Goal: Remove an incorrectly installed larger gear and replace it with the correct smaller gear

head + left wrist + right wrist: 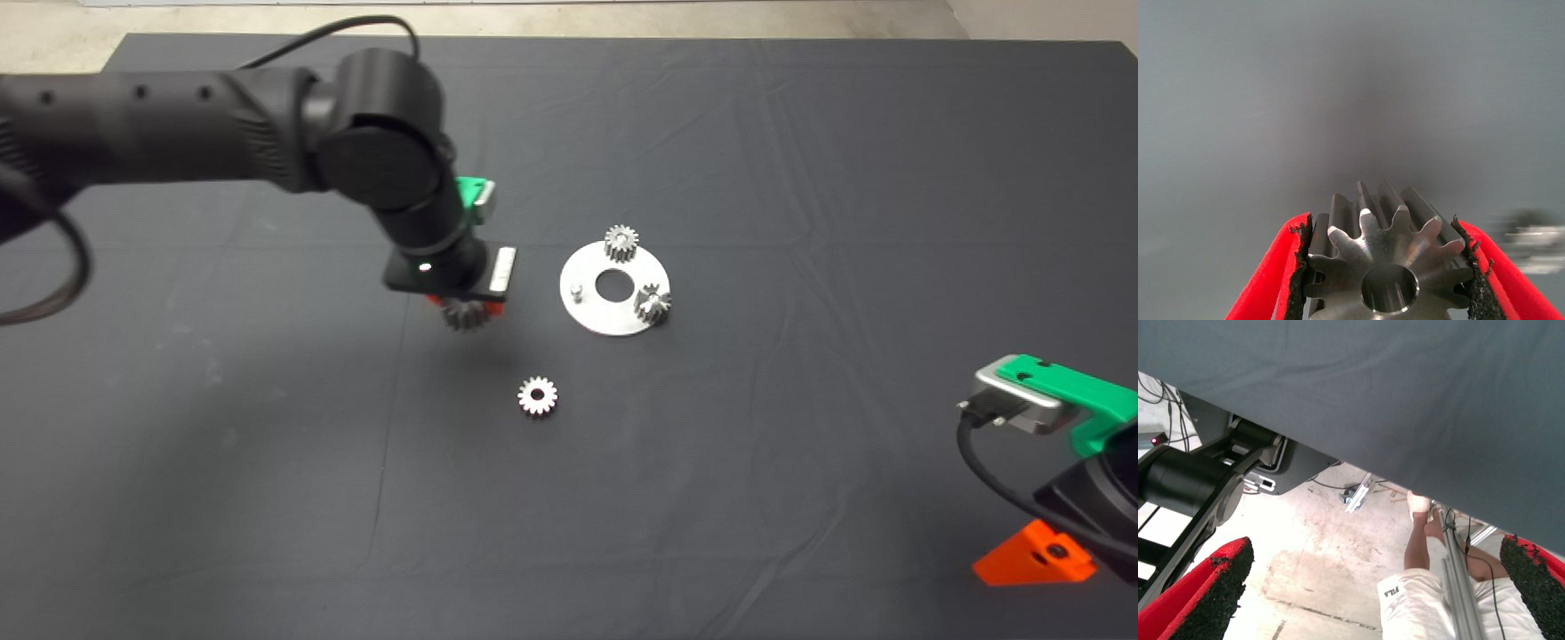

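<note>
My left claw (462,311) holds the larger gear (1388,257) clamped between its pads, hanging over bare mat (267,444) left of the plate (613,289). The gear's bore faces the wrist camera, so its axis seems to stand roughly upright, not level. I judge the grip bites on tooth tips only; a jolt could twist it loose. The smaller gear (538,396) lies flat, bore up, on the mat below the plate, just right of the claw; a careless drop could knock it. My right claw (1365,593) waits parked at the table's lower right, spread wide.
</note>
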